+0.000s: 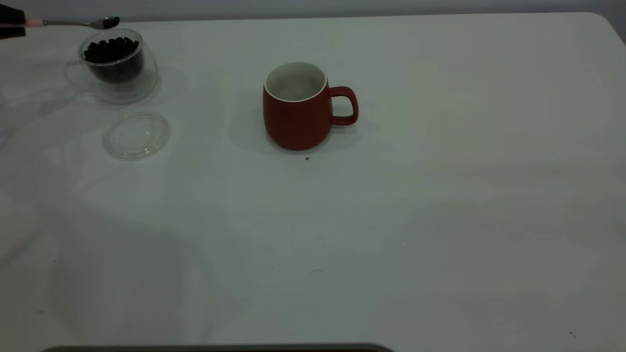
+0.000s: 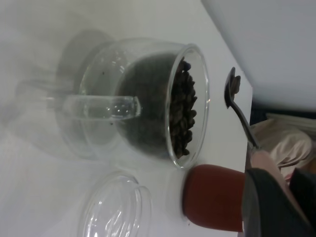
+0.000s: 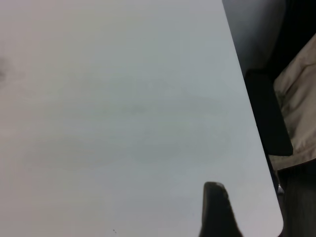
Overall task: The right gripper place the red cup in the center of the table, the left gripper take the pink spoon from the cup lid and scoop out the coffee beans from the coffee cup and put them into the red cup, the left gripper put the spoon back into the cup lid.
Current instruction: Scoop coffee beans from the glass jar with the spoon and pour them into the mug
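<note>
The red cup [image 1: 296, 115] stands upright and empty at the table's middle, its handle toward the right; it also shows in the left wrist view [image 2: 212, 197]. At the far left a glass coffee cup [image 1: 117, 63] [image 2: 148, 98] holds dark coffee beans. My left gripper [image 1: 12, 22] [image 2: 276, 197] is shut on the pink spoon [image 1: 73, 23] [image 2: 239, 111] by its pink handle. The spoon's bowl carries a few beans and hovers just above the coffee cup's far rim. The clear cup lid [image 1: 136, 134] [image 2: 116, 210] lies empty in front of the coffee cup. My right gripper [image 3: 215, 212] hangs over bare table near its edge.
One dark speck [image 1: 307, 158] lies just in front of the red cup. The white table [image 1: 440, 220] stretches wide to the right and front. In the right wrist view the table's rounded corner [image 3: 276, 222] is close, with dark furniture beyond it.
</note>
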Controlling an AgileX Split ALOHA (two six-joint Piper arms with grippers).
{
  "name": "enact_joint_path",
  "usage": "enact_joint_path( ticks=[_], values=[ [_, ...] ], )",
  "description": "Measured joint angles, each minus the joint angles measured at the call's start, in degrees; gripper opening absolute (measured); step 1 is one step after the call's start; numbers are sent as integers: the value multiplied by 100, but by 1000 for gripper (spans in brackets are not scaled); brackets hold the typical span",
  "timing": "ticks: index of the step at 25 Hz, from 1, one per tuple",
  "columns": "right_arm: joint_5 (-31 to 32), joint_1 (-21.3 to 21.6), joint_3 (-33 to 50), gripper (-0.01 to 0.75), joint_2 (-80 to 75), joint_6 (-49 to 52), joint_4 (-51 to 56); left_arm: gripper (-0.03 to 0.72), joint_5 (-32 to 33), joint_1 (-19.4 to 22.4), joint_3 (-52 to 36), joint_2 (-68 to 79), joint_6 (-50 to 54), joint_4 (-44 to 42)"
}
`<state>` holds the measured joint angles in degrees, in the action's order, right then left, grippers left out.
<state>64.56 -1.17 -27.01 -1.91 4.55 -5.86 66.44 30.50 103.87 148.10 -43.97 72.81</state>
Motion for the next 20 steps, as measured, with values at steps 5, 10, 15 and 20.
enact_joint_path(
  ticks=[5, 10, 15, 20],
  values=[
    [0, 0, 0, 508, 0, 0, 0, 122, 0, -127, 0, 0, 86, 9],
    [0, 0, 0, 508, 0, 0, 0, 122, 0, -532, 0, 0, 129, 13],
    [0, 0, 0, 508, 0, 0, 0, 122, 0, -1090, 0, 0, 159, 25],
    [0, 0, 0, 508, 0, 0, 0, 122, 0, -1631, 0, 0, 140, 26]
  ],
)
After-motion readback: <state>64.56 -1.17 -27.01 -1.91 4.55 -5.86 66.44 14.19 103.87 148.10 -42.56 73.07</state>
